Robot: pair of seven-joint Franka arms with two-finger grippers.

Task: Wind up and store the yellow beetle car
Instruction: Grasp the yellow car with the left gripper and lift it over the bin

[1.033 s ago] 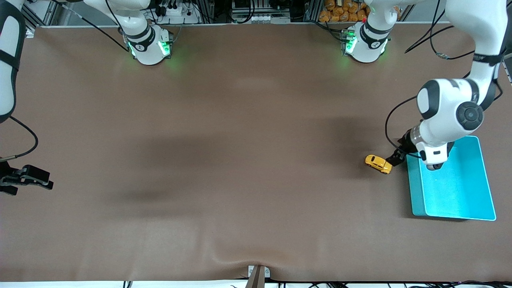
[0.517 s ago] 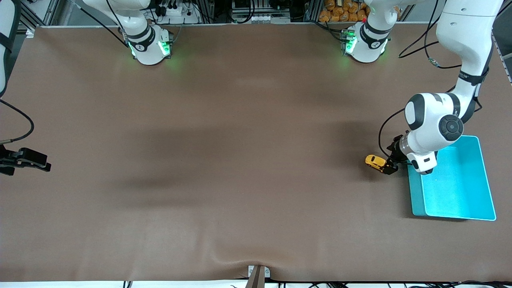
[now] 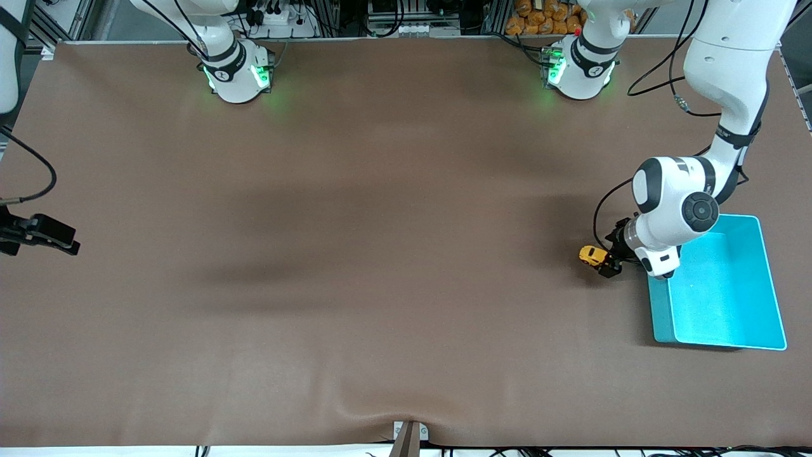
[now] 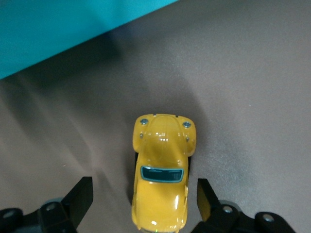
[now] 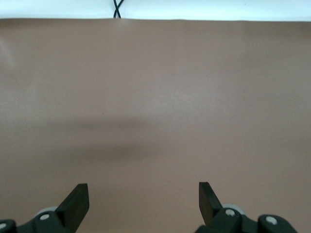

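Observation:
The yellow beetle car (image 3: 591, 255) (image 4: 163, 145) stands on the brown table beside the turquoise bin (image 3: 660, 304), toward the left arm's end. My left gripper (image 3: 608, 265) (image 4: 144, 190) is down around the car's rear half, open. One black finger (image 4: 80, 196) stands on each side of the body with a gap showing, wider on one side. My right gripper (image 3: 44, 236) (image 5: 144, 194) waits open at the right arm's end of the table, over bare cloth, holding nothing.
The turquoise bin (image 4: 58, 29) has nothing in it and lies close to the car. The left arm's wrist hangs over the bin's corner nearest the bases. The brown cloth (image 3: 380, 254) covers the whole table.
My left gripper has moved from the bin's edge onto the car and now straddles its rear. The car has stayed put. My right gripper has drifted toward the bases' side.

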